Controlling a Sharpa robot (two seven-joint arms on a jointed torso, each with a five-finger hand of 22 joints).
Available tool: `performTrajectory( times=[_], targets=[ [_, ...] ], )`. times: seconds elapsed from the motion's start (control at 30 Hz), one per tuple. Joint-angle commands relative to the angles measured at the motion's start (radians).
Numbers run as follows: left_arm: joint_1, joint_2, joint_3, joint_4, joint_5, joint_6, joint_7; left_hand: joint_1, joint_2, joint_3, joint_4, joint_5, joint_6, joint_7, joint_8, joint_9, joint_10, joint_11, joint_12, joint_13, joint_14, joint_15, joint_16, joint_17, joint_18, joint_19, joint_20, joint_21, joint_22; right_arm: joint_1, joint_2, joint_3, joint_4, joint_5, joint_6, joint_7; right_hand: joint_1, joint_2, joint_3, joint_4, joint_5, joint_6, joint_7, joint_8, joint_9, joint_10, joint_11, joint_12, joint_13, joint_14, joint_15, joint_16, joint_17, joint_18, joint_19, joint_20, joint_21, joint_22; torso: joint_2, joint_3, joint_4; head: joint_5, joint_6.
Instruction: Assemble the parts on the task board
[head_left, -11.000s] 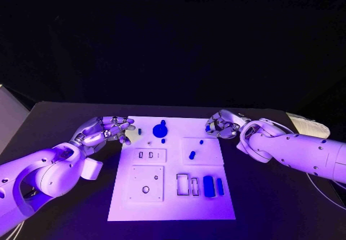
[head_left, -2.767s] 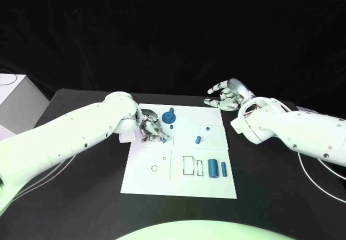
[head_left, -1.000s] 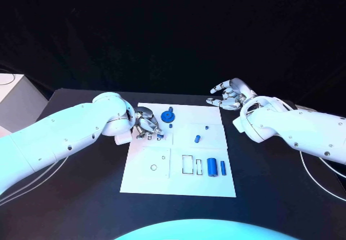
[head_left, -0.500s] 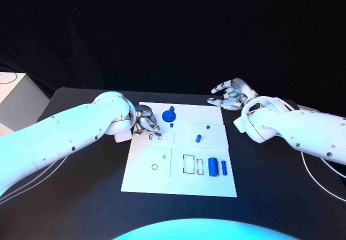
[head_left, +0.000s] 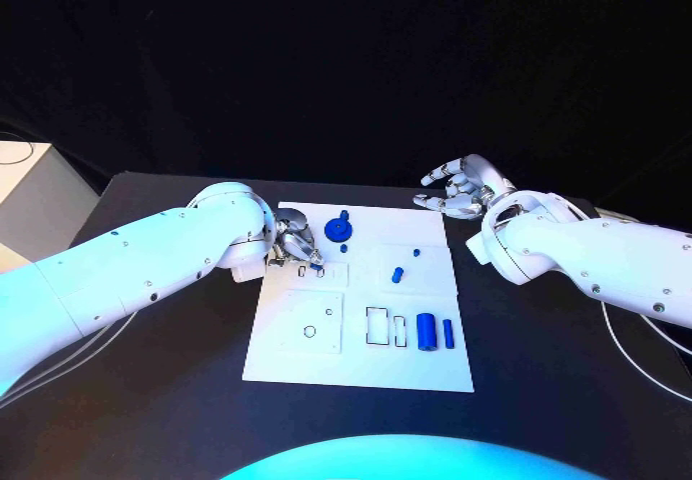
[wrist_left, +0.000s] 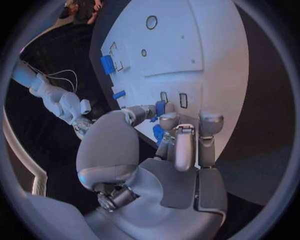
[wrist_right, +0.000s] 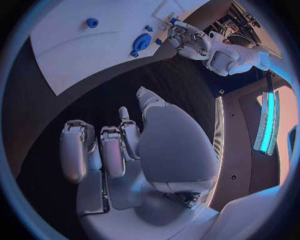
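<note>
Blue part (wrist_left: 160, 107) pinched betw. L hand (head_left: 296, 245) fingers over task board (head_left: 361, 350), R hand (head_left: 459, 190) fingers spread, holding nothing.

task board (head_left: 361, 350): white rectangular plate, flat on the black table, with recessed slots and holes.
round part (head_left: 339, 230): blue disc near the far edge.
small parts (head_left: 398, 275): two blue pieces, right of middle.
cylinder (head_left: 426, 331): blue, lying near the right edge.
thin bar (head_left: 449, 332): blue, just beside the cylinder.

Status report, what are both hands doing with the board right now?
Left hand pinches a small blue part over the task board. Right hand open, off the board. Nothing in the way.
</note>
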Motion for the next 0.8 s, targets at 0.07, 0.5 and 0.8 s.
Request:
performTrajectory(
  times=[0.07,0.5,0.8],
  targets=[
    [-0.001,0.007,-0.001,-0.001,-0.011,0.011,0.003,0.003,0.011,0.162,-0.166,0.007,0.035,-0.029,0.005,0.157,0.007,0.0,0.003,0.001,0.069,-0.009,0.005,0.147,-0.019,0.005,-0.002,0.005,0.0,-0.001,0.001,0.0,0.002,-0.002,0.014,0.002,-0.009,-0.001,-0.002,-0.001,0.004,-0.004,0.0,0.007,0.001,-0.004,0.0,0.0,0.091,0.082,0.005,-0.006,0.185,0.014,0.024,0.008,-0.006,0.14,0.0,-0.0005,-0.0011,0.001,-0.003],
    [-0.002,0.016,-0.004,-0.007,-0.012,0.015,0.005,-0.001,0.013,0.162,-0.164,0.008,0.038,-0.032,0.006,0.158,0.01,-0.002,0.003,0.0,0.07,-0.01,0.005,0.149,-0.02,0.009,-0.003,0.008,0.006,-0.001,0.002,0.0,0.004,-0.003,0.017,0.001,-0.009,-0.001,-0.002,-0.001,0.004,-0.004,0.0,0.007,0.001,-0.004,0.0,0.0,0.091,0.082,0.005,-0.006,0.185,0.014,0.024,0.008,-0.006,0.14,0.001,-0.001,-0.0004,-0.002,-0.006],
    [-0.004,0.014,-0.005,-0.005,-0.022,0.062,0.0,-0.002,0.013,0.162,-0.164,0.008,0.038,-0.032,0.007,0.159,0.008,-0.003,0.0,-0.004,0.069,-0.011,0.004,0.145,-0.02,0.009,-0.004,0.008,0.006,-0.001,0.002,0.0,0.005,-0.003,0.02,-0.001,-0.009,0.0,-0.003,-0.002,0.005,-0.004,0.0,0.007,0.001,-0.003,0.0,0.002,0.092,0.082,0.005,-0.004,0.188,0.014,0.026,0.008,-0.003,0.142,0.0,0.0002,0.0002,-0.005,-0.013]
  ],
)
